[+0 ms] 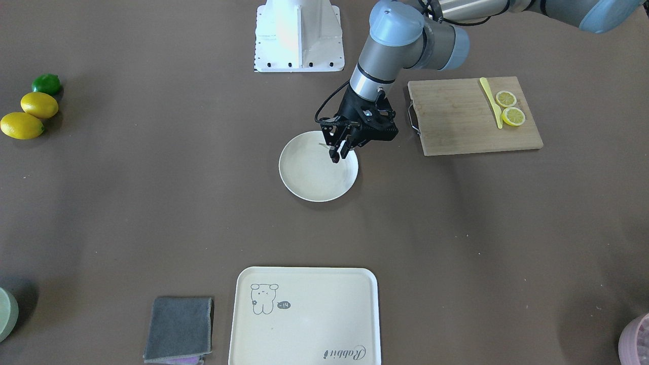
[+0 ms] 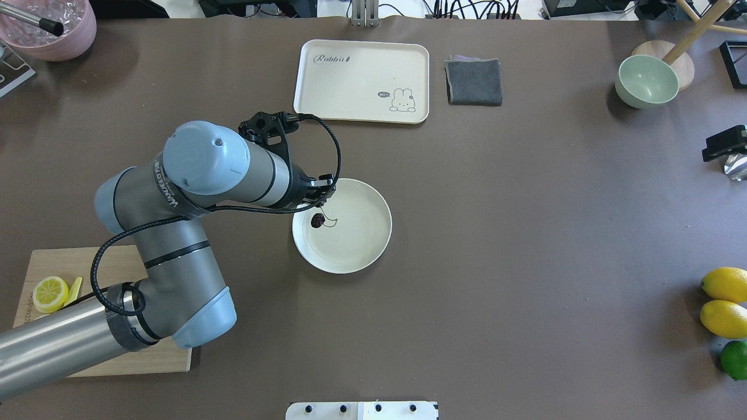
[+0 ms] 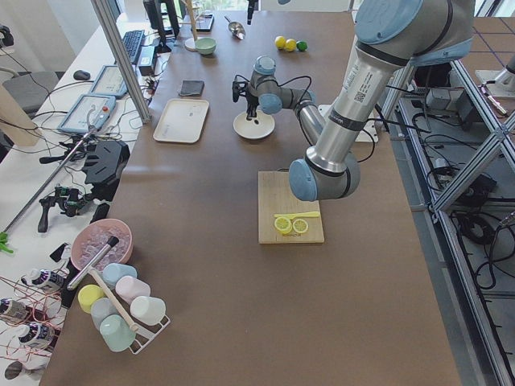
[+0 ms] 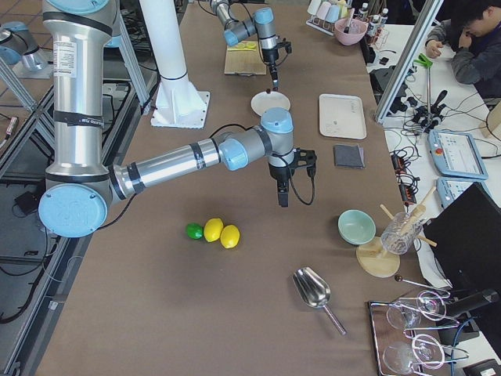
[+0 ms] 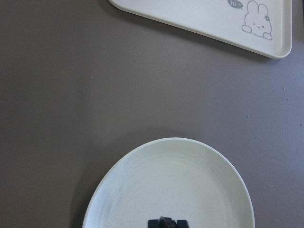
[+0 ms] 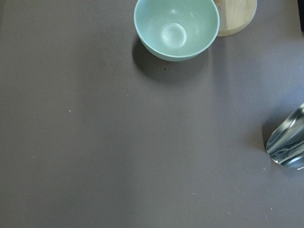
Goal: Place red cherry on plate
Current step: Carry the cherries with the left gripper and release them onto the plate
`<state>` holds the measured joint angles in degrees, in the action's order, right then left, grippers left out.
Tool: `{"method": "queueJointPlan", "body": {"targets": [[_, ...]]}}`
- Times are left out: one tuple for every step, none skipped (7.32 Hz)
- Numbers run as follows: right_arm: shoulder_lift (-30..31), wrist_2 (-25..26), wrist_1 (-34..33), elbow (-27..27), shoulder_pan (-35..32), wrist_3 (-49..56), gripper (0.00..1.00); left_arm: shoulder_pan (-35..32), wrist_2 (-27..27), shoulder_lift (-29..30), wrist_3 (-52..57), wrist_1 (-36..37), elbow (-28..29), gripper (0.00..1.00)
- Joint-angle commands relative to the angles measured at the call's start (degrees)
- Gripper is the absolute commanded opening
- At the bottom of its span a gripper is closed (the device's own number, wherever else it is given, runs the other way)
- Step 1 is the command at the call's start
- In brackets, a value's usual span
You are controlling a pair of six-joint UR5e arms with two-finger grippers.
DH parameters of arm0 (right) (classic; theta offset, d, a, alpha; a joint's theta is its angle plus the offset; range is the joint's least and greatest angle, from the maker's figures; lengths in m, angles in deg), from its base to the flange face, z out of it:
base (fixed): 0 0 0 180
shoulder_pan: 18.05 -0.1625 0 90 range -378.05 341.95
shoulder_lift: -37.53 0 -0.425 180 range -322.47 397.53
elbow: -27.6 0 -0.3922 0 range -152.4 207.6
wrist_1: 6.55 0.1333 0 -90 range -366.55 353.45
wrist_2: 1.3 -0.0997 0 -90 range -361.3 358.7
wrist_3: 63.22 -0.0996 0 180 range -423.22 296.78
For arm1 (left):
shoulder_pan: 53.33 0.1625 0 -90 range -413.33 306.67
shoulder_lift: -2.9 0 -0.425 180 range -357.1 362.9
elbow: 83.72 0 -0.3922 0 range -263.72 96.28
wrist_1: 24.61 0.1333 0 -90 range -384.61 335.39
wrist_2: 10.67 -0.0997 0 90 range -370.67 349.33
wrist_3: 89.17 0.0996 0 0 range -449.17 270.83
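Jaws of the left gripper [image 1: 336,152] stand narrow, opening around the red cherry [image 2: 317,220]. In the left wrist view a small dark piece of the fruit shows between the tips. The gripper points down over the plate [image 1: 309,180], above the side of it that is nearer to the cutting board [image 1: 456,121]. The thin greenish stem bends toward the middle of the plate. Whether the fruit already touches the plate surface cannot be told.

On the cutting board lie two lemon slices [image 1: 512,115], with a yellow knife [image 1: 491,99] just beside them. A cream tray [image 1: 314,324] with a drawn animal lies well apart from the plate, at the operators' side, and a grey cloth [image 1: 180,327] lies near it.

The right gripper [image 4: 282,196] hangs over bare table, near a green bowl [image 6: 175,26] and a metal scoop [image 6: 287,142]. Its opening cannot be told from these views. Two lemons [image 1: 30,116] and a lime [image 1: 46,83] lie together at the table's end.
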<state>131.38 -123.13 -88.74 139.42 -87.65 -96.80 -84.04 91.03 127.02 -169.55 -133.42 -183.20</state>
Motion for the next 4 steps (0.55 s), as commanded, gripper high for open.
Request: {"method": "queueJointPlan", "body": {"targets": [[0.4,-1.8,-0.2,-2.0,-0.3,-0.2,1.00,0.5,-0.8,0.2,-0.3,0.3,-0.9,0.98],[0.4,-4.3,-0.8,-3.1,-2.5,0.0,1.00,-0.1,-0.6,-0.3,-0.1,1.7,-2.5,0.98],[1.0,-5.0,-0.8,-4.4,-3.9,0.4,1.00,-3.1,1.5,-0.3,2.3,9.9,-4.7,0.98],[1.6,-5.0,-1.0,-4.7,-5.6,3.3,1.00,-8.5,7.7,-0.3,10.3,18.1,-7.9,0.98]]}}
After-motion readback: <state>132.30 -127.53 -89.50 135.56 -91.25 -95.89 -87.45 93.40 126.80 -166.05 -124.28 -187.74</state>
